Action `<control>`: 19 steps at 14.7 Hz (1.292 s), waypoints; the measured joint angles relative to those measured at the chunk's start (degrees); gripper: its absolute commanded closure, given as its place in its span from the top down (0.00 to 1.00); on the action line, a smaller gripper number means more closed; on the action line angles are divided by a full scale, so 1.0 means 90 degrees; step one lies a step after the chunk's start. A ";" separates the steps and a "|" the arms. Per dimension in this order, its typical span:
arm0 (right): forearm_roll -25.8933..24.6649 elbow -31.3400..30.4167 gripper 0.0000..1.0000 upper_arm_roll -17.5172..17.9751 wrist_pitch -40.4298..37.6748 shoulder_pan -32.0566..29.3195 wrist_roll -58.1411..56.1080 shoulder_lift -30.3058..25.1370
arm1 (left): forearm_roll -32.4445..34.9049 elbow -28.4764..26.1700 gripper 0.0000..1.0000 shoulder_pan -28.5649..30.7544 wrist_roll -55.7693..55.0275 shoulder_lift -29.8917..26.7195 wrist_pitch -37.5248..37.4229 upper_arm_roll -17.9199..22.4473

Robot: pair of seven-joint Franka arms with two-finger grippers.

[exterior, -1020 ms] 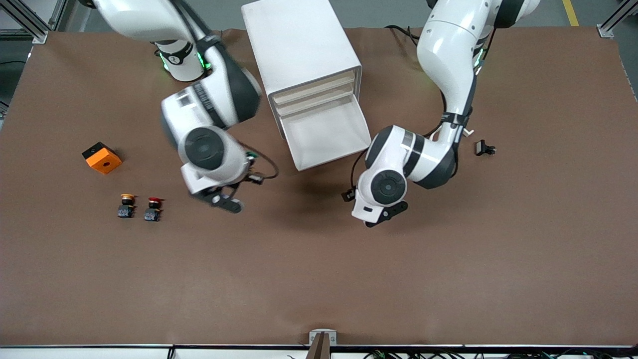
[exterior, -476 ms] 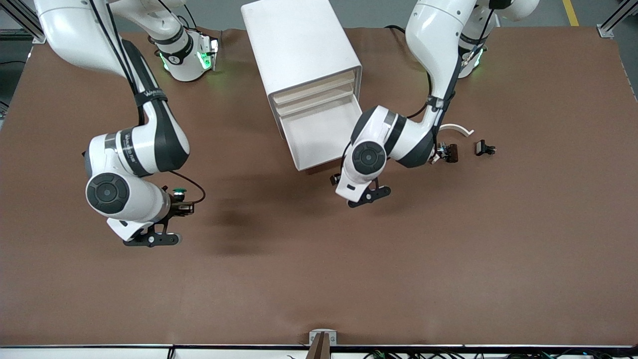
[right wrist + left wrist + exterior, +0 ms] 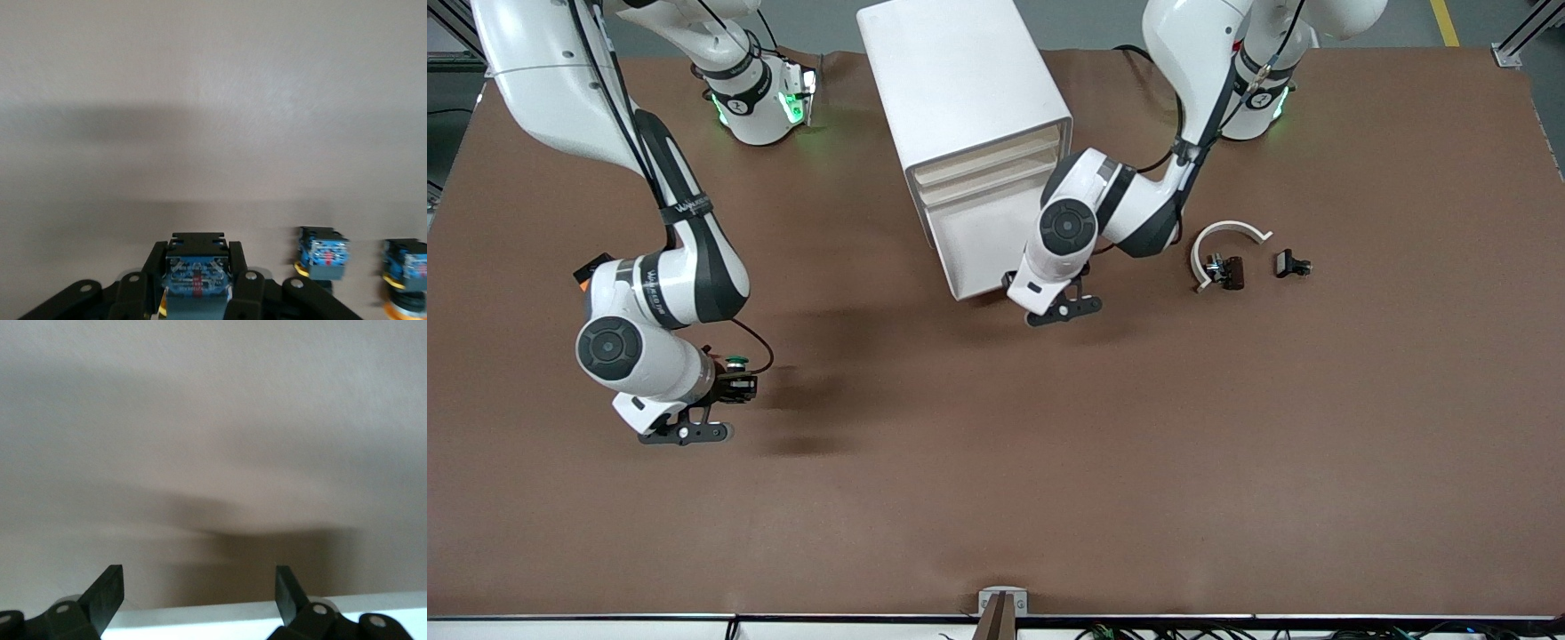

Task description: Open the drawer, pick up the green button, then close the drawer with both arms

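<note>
My right gripper (image 3: 738,384) is shut on the green-capped button (image 3: 736,362) and holds it low over the table, toward the right arm's end. In the right wrist view the button's blue and black body (image 3: 197,270) sits clamped between the fingers (image 3: 241,280). The white cabinet (image 3: 960,80) has its bottom drawer (image 3: 978,286) pulled out and empty. My left gripper (image 3: 1049,302) is open at the drawer's front edge. In the left wrist view the drawer's white rim (image 3: 200,617) lies between its spread fingers (image 3: 107,590).
Two other buttons (image 3: 322,257) (image 3: 407,263) stand on the table beside my right gripper; the right arm hides them in the front view. An orange block (image 3: 585,267) peeks out by that arm. A white curved piece (image 3: 1227,233) and small black parts (image 3: 1291,263) lie toward the left arm's end.
My right arm has carried the button away from the drawer toward the right arm's end and lowered it. My left gripper has moved up to the drawer's front edge.
</note>
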 measured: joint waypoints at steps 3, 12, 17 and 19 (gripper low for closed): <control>-0.0004 -0.0653 0.20 0.0005 0.0719 -0.0008 0.0000 0.0003 | 0.0007 -0.0215 1.00 -0.0015 0.0003 -0.0033 0.0283 -0.0270; -0.0007 -0.1070 0.22 0.0005 0.1120 -0.0177 0.0001 -0.0001 | 0.0012 -0.0791 1.00 -0.0152 0.0003 -0.0515 0.0325 -0.0905; -0.0007 -0.1177 0.29 0.0006 0.1205 -0.0178 0.0001 -0.0001 | 0.0012 -0.0952 1.00 -0.0158 -0.0035 -0.0589 0.0326 -0.1142; -0.0007 -0.1185 0.29 0.0006 0.1209 -0.0179 0.0001 -0.0001 | 0.0012 -0.0991 1.00 -0.0170 -0.0036 -0.0588 0.0331 -0.1184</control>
